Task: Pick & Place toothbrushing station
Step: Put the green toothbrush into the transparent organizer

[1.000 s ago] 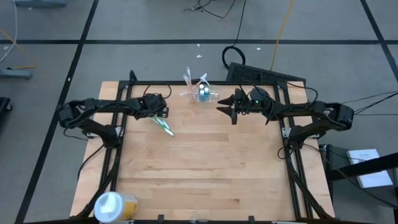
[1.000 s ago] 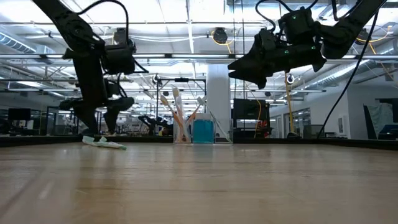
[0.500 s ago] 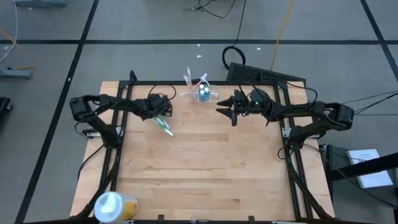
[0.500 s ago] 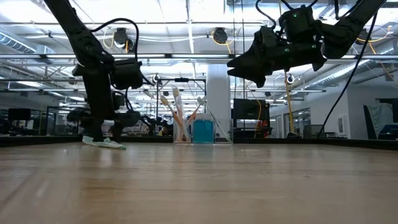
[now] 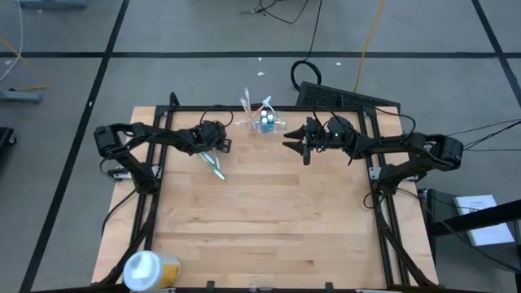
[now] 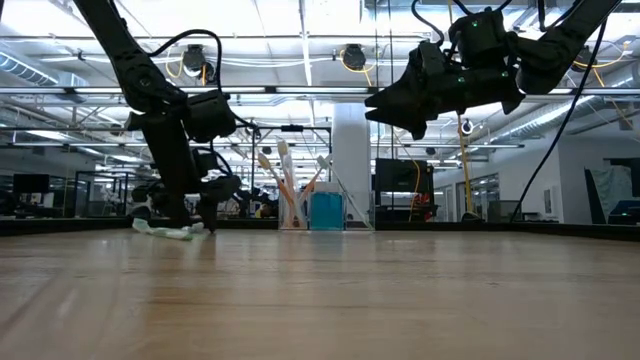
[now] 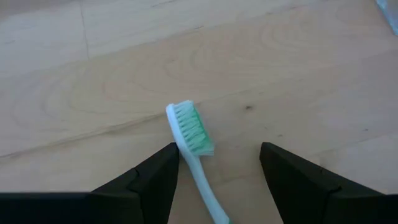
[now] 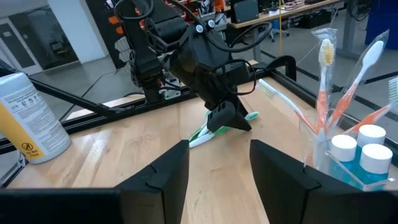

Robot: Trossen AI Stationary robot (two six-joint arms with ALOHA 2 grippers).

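Wood surface (image 5: 269, 212): pale planks inside a dark frame, seen whole from above.
Toothbrushing station (image 5: 262, 120): clear plastic holder at the far edge of the surface, near the middle, between the two arms; upright on the wood; untouched by either tool.
Station contents: orange-and-white toothbrushes (image 8: 326, 68) leaning up out of it, blue liquid and three white caps (image 8: 364, 146) at its base in the right wrist view.
Green toothbrush (image 7: 193, 146): white-and-green, lying flat on the surface on the left side, well apart from the station; bristle head with green and white tufts clear in the left wrist view.
Left tool (image 7: 217, 171): low over the green toothbrush, fingers spread and released, one finger (image 7: 152, 180) on each side of the handle just behind the head; no squeeze on the handle visible.
Left tool, low view (image 6: 195, 215): tips down at the wood, right by the brush.
Right tool (image 5: 297, 145): raised well above the surface, just right of the station; fingers (image 8: 165, 177) parted, nothing between them, pointing across toward the left arm.
White-and-yellow tub (image 5: 148, 268): upright at the near left corner, far from both tools.
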